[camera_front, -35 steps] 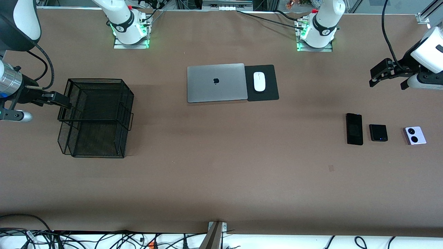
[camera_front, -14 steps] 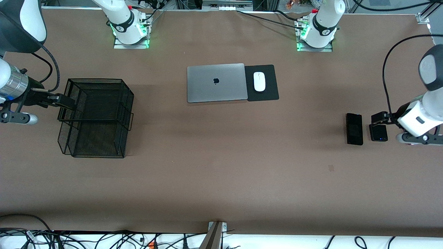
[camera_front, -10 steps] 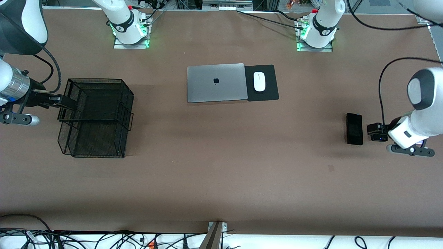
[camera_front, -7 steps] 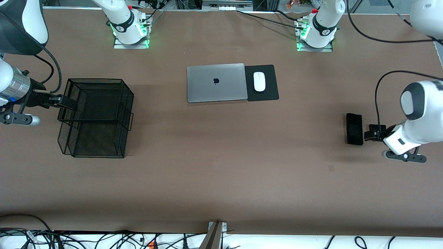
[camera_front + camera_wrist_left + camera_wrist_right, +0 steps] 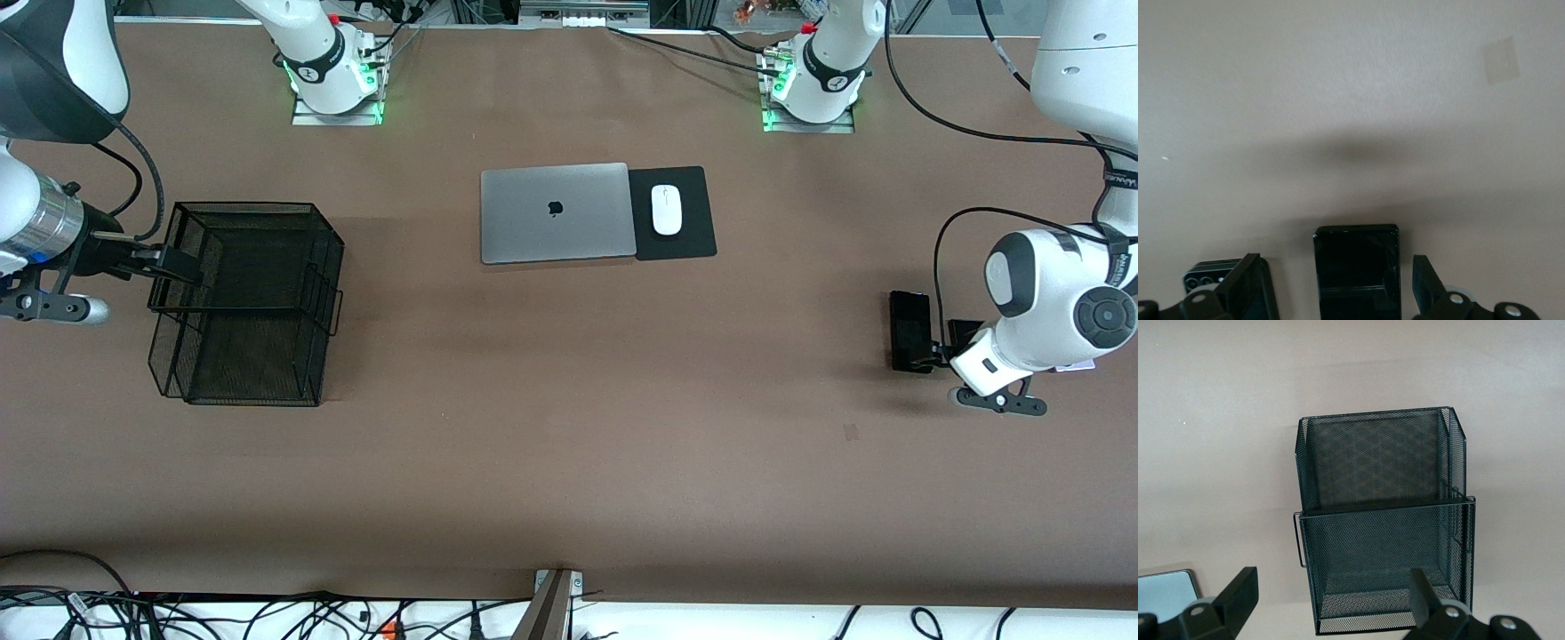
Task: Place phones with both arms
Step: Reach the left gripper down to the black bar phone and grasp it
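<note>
Now the left gripper (image 5: 1338,293) hangs over the long black phone (image 5: 909,324), fingers spread astride it, the flip phone (image 5: 1208,281) just beside one finger, risking a clip; right gripper (image 5: 1331,613) waits spread-fingered by the mesh basket (image 5: 244,302).

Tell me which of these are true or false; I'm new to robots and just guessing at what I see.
1. The left end effector is open, its fingers on either side of the long black phone. True.
2. The laptop is open. False: its lid is shut.
3. The white mouse lies on a black pad beside the laptop. True.
4. A phone is already in the black mesh basket. False: no phone shows inside it.
5. The right end effector grips the basket's rim. False: it is open beside the basket, holding nothing.
</note>
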You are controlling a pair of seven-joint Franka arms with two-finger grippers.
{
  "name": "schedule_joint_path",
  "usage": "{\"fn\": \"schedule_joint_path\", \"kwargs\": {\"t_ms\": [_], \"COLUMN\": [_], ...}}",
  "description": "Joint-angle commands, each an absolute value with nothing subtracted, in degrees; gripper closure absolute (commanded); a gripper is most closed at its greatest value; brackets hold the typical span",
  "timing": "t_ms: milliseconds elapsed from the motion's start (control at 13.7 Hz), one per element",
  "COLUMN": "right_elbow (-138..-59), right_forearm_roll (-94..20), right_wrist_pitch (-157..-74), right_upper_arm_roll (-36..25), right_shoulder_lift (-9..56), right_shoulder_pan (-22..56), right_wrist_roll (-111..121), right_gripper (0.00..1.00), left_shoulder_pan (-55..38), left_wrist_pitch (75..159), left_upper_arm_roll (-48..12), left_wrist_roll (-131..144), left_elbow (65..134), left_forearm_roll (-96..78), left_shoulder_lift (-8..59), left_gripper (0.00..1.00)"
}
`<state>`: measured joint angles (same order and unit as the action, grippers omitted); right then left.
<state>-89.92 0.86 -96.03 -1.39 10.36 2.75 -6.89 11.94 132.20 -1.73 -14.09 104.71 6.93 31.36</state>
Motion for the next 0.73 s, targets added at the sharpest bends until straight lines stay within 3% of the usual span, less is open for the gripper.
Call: {"fn": "schedule_joint_path", "kwargs": {"t_ms": [0, 219, 657], "right_elbow": [-88.6, -88.6, -88.6], "right_forearm_roll": [1.3, 1.3, 1.1], "right_wrist_pitch": [-95.1, -95.1, -95.0], "right_upper_arm_roll": [-1.4, -1.3, -1.3], "right_shoulder_lift": [10.9, 10.9, 10.9], "right_shoulder_pan": [3.0, 3.0, 3.0], "right_wrist_roll": [-7.5, -7.5, -8.0], "right_gripper": [0.00, 0.00, 0.00], "left_shoulder_pan": [13.4, 14.7, 14.3], "left_wrist_pitch": [137.0, 142.4, 142.4], "left_upper_arm_roll": [-1.9, -1.9, -2.0], "left_wrist_roll": [-14.4, -14.4, -11.1], "left_elbow": [111.2, 116.2, 117.9], "left_forearm_roll": [7.9, 8.0, 8.0], "left_shoulder_lift": [29.1, 29.0, 28.2], "left_gripper": [0.00, 0.00, 0.00]}}
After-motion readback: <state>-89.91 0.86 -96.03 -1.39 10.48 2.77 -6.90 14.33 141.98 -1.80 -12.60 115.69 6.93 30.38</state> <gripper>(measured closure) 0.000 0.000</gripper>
